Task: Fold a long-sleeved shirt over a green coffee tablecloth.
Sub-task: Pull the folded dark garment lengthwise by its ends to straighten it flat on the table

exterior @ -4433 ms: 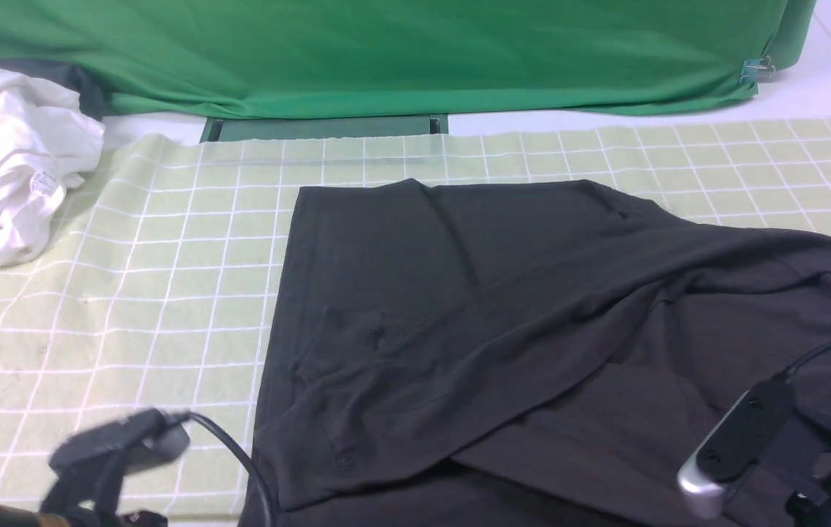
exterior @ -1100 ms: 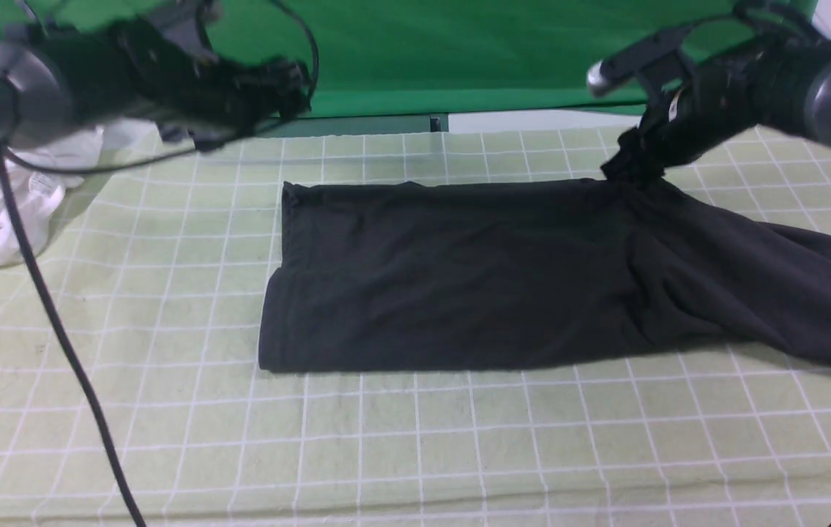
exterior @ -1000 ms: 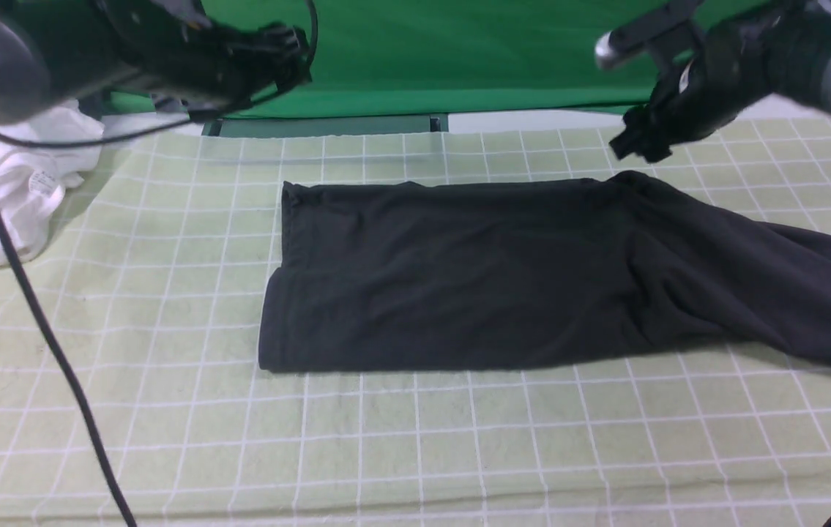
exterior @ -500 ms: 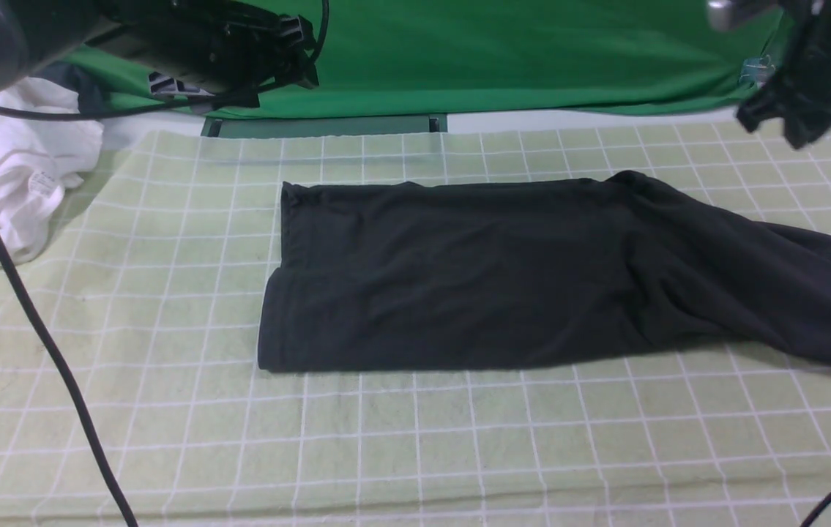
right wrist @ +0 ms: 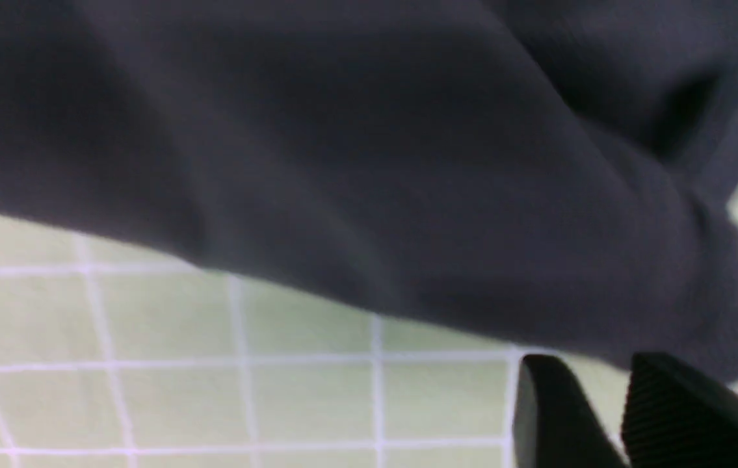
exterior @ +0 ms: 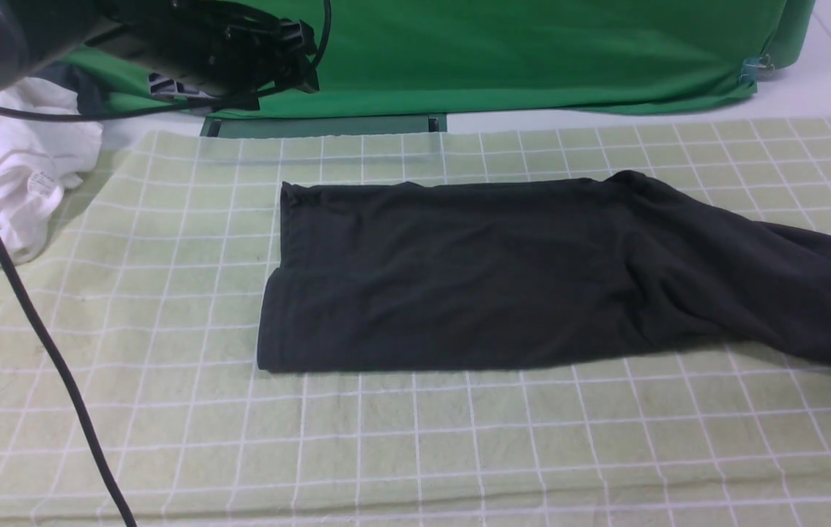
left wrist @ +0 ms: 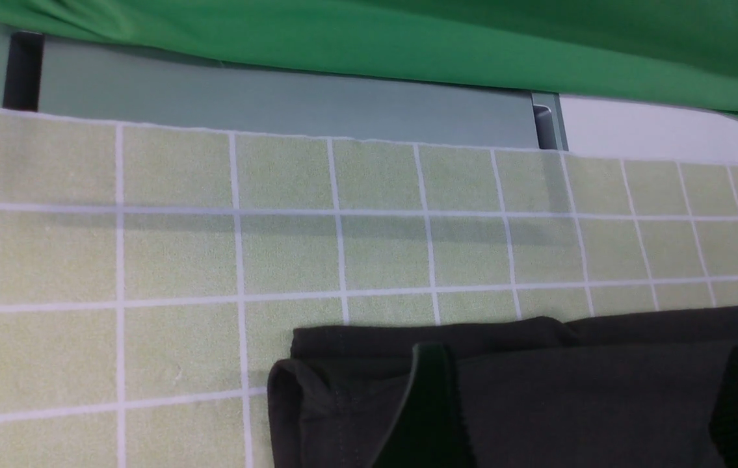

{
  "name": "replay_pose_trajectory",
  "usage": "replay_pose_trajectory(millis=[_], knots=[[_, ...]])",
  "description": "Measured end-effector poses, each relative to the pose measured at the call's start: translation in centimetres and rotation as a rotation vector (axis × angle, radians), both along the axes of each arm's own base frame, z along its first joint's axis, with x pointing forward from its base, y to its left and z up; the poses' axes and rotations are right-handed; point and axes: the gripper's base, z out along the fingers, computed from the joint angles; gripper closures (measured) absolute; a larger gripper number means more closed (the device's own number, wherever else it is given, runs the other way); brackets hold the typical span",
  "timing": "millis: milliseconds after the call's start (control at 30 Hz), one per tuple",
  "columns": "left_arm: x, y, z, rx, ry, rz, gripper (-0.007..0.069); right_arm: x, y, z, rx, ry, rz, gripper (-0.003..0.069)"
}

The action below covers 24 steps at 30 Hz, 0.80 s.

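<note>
The long-sleeved shirt (exterior: pixel 459 278), black and softly knit, is seen laid as a folded rectangular band at the middle of the green coffee tablecloth (exterior: pixel 415 439). One sleeve (exterior: pixel 788 293) trails off toward the right edge of the front view. The cloth, pale yellow-green and crossed by a white grid of squares, is spread beneath it with faint creases. The left gripper (exterior: pixel 298 51) is held above the far left of the cloth, its jaws spread wide and empty (the two dark fingers (left wrist: pixel 430 416) are framed well apart over the shirt's rolled corner). The right gripper (right wrist: pixel 596 361) is shown just beside the shirt's rounded edge, jaws parted narrowly, nothing gripped. A crumpled white garment (exterior: pixel 12 176) is pictured at far left, with plain deep green fabric (exterior: pixel 496 51) draped behind.
</note>
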Motion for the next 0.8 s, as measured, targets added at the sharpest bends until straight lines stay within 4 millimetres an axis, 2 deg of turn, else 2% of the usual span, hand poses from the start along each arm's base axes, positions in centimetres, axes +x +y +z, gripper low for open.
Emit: replay_pose_trajectory(millis=[33,167,267,367,433,567,733,800], knots=[[0.0,0.0,0.0,0.001,0.002,-0.002,0.0085,-0.8,-1.4,-0.8,0.004,0.010,-0.052,0.0403],[0.0,0.0,0.0,0.010,0.002,-0.014,0.0085,-1.4,-3.2,-1.9,0.008,0.018,-0.159,0.0207],[-0.1,0.0,0.0,0.024,-0.003,-0.029,0.0085,-1.5,-3.9,-2.3,0.006,0.016,-0.187,0.0145],[-0.1,0.0,0.0,0.042,-0.009,-0.049,0.0085,-1.4,-4.1,-2.4,0.000,0.004,-0.197,0.0150],[-0.1,0.0,0.0,0.045,-0.011,-0.053,0.0085,-1.2,-4.2,-2.8,0.001,0.006,-0.199,0.0182],[-0.1,0.0,0.0,0.046,-0.012,-0.054,0.0085,-0.9,-4.2,-4.6,0.021,0.047,-0.208,0.0244],[-0.1,0.0,0.0,0.049,-0.011,-0.058,0.0085,-0.6,-4.3,-5.8,0.031,0.074,-0.198,0.0263],[-0.2,-0.1,-0.1,0.042,0.002,-0.062,0.0085,-0.6,-4.3,-5.9,0.032,0.073,-0.190,0.0312]])
